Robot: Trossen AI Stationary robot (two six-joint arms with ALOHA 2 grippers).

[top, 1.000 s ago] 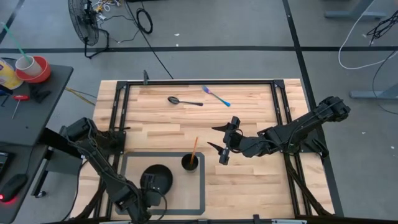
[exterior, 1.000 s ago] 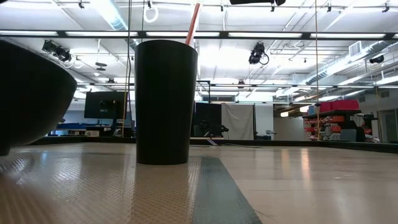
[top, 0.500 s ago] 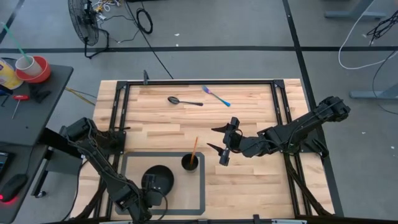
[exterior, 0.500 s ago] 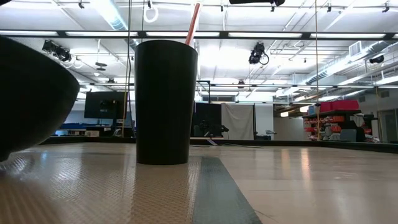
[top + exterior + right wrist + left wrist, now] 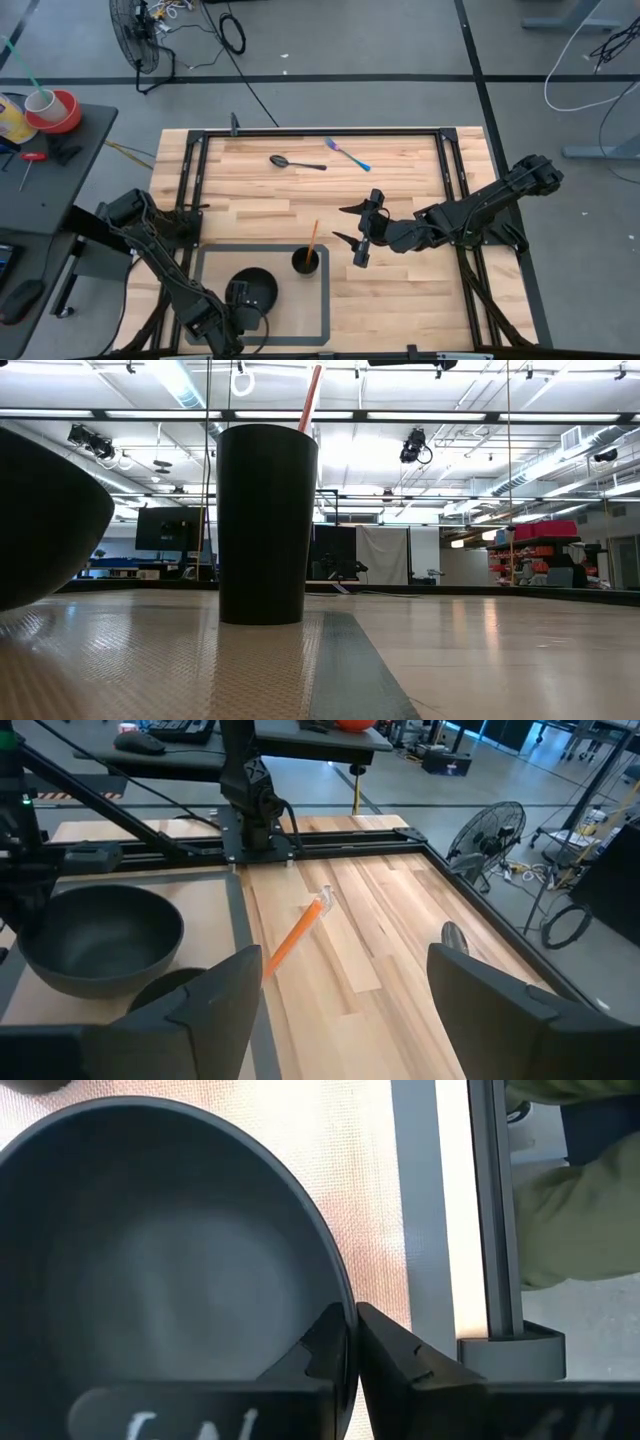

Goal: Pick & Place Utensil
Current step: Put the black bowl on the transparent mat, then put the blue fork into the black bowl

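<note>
A dark bowl sits on a grey-bordered mat near the table's near edge. It fills the left of the low view. My left gripper is shut on its rim. Right of it a black cup stands on the mat, tall in the low view. An orange utensil stands in the cup and leans on its rim. My right gripper hovers open, right of the cup. A dark spoon and an iridescent fork lie flat near the far edge. My left gripper pinches the bowl's rim on its near-left side. One finger is inside the bowl and the other finger is outside its wall. Whether the bowl's base rests on the mat, I cannot tell.
The bare wooden table lies right of the mat. A black frame rail runs along the table's sides. The right wrist view shows the bowl, the orange utensil and a floor fan beyond the table.
The bowl has shifted slightly toward the table's left in my left gripper's hold; in the low view its edge has drawn back to the left. The right arm has kept still.
</note>
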